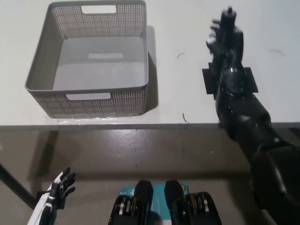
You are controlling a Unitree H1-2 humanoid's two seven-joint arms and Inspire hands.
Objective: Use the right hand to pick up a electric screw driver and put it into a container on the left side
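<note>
My black right hand [226, 40] is shut on the black electric screwdriver [228, 18], held upright above the table with its tip pointing away from me. It hovers over a black square mat [248, 80] on the right part of the table. The grey perforated basket [36, 70] stands at the table's left, with nothing inside but a pale label on its floor. My white left hand [58, 189] hangs low at the bottom left, below the table, fingers apart and holding nothing.
The white table's front edge [140, 125] runs across the middle of the view, with grey floor below it. Bare tabletop lies between the basket and the mat, marked by a few short dark scratches [185, 118].
</note>
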